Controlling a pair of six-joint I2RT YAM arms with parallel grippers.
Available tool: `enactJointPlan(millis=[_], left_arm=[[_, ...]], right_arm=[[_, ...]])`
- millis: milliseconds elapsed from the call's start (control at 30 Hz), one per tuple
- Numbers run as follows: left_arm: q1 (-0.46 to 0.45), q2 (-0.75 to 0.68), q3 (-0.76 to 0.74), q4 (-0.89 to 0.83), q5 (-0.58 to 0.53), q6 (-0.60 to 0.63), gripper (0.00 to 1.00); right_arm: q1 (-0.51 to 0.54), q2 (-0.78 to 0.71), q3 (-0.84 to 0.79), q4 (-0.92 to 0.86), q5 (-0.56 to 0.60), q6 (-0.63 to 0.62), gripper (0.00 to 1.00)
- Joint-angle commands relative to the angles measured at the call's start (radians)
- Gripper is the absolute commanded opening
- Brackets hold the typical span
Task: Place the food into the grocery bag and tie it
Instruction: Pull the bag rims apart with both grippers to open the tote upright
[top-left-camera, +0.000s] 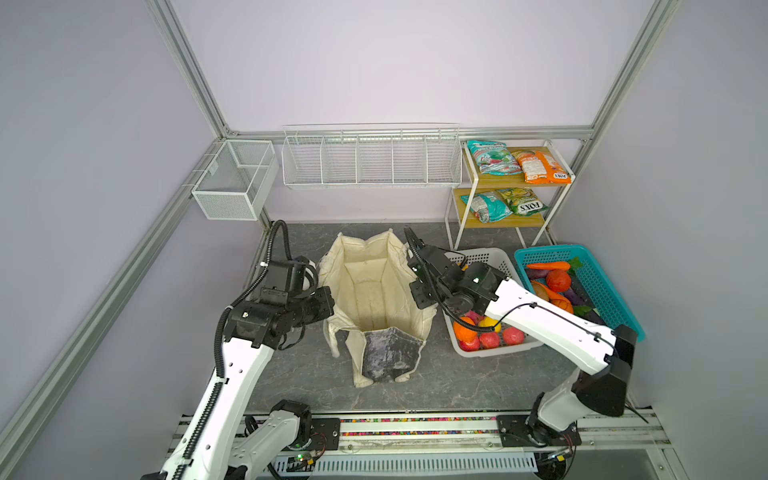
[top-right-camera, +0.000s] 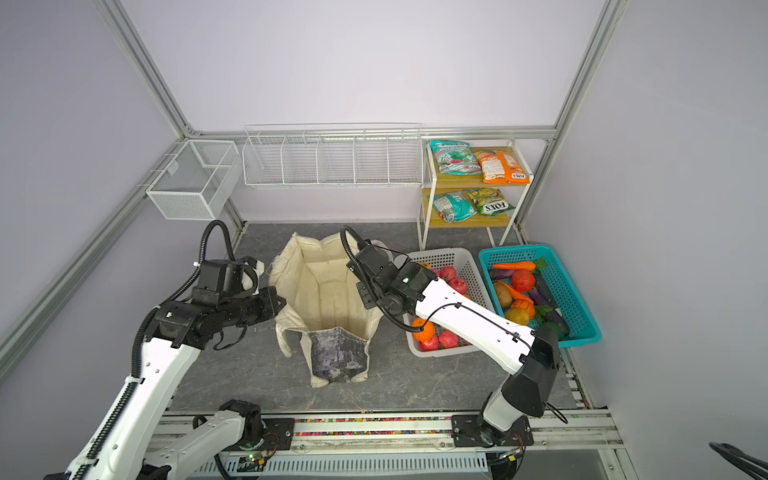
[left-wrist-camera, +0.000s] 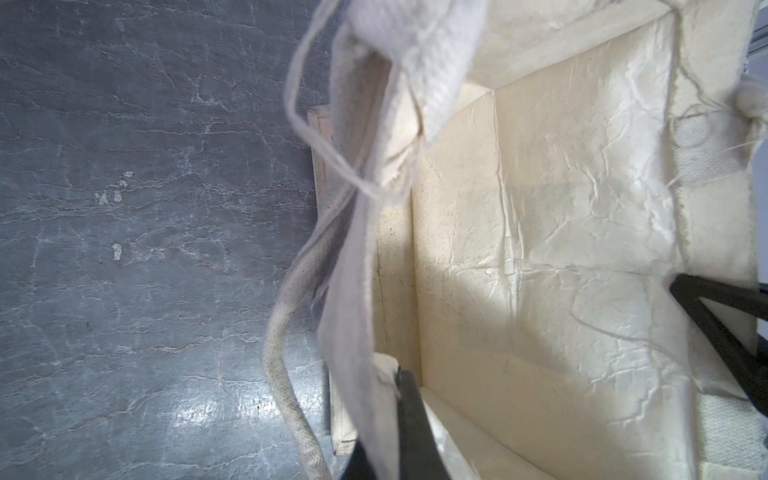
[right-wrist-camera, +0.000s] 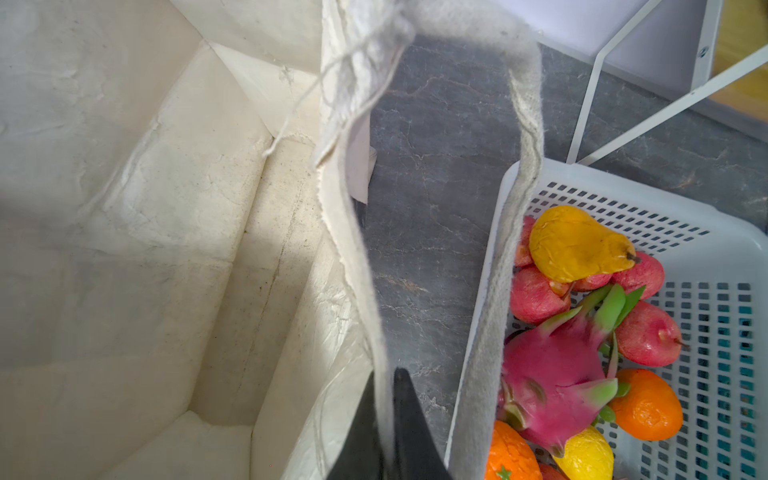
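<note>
- Progress: nothing is packed. The bag (top-left-camera: 388, 353) stands open at mid-bench (top-left-camera: 457, 382), and both wrist views show only bare lining inside.
- The left hand (left-wrist-camera: 382, 415) is clamped on the bag's left rim, and the right hand (right-wrist-camera: 384, 399) on its right rim. Between them they hold the mouth wide.
- The dragon fruit (right-wrist-camera: 552, 374), pear (right-wrist-camera: 573, 245) and orange (right-wrist-camera: 646, 405) lie in the white basket (right-wrist-camera: 623, 187), just beside the bag on its right. The orange packet (top-left-camera: 540, 166) lies on the shelf (top-left-camera: 509, 181) at the back, well apart from the bag.
- Left to do: load every item, then tie the handles.
- Clearances: the right arm crosses above the white basket and hides part of the fruit in both top views. One handle (right-wrist-camera: 513, 216) hangs across the basket's near edge, and we judge it a snag risk on any reach there.
- The bench in front of the bag is free. We expect a rim to sag once its hand lets go.
</note>
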Motion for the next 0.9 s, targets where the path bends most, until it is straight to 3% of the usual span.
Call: enactJointPlan(millis=[0,167,267,400,633,733,867], left_arm=[[-0.002,-0.014,-0.013,0.042,-0.064,-0.025,0.10],[-0.001,-0.009,0.002,0.038,-0.093,-0.025,0.56],[-0.002,0.000,0.019,0.022,-0.120,-0.015,0.69],[-0.002,0.040,0.047,-0.017,-0.179,0.011,0.77],[-0.002,0.122,0.101,-0.056,-0.265,0.057,0.78],[-0.002,0.150,0.110,-0.056,-0.254,0.074,0.70],[-0.002,0.172,0.102,-0.051,-0.208,0.087,0.46]], right_arm=[[-0.005,-0.020,-0.031,0.036,-0.019,0.038,0.10],[-0.009,-0.054,-0.060,0.039,-0.018,0.041,0.10],[-0.011,-0.066,-0.071,0.043,-0.020,0.043,0.10],[-0.014,-0.073,-0.080,0.048,-0.027,0.041,0.09],[-0.017,-0.085,-0.093,0.054,-0.042,0.038,0.10],[-0.018,-0.091,-0.097,0.055,-0.043,0.038,0.09],[-0.018,-0.093,-0.101,0.060,-0.051,0.038,0.10]])
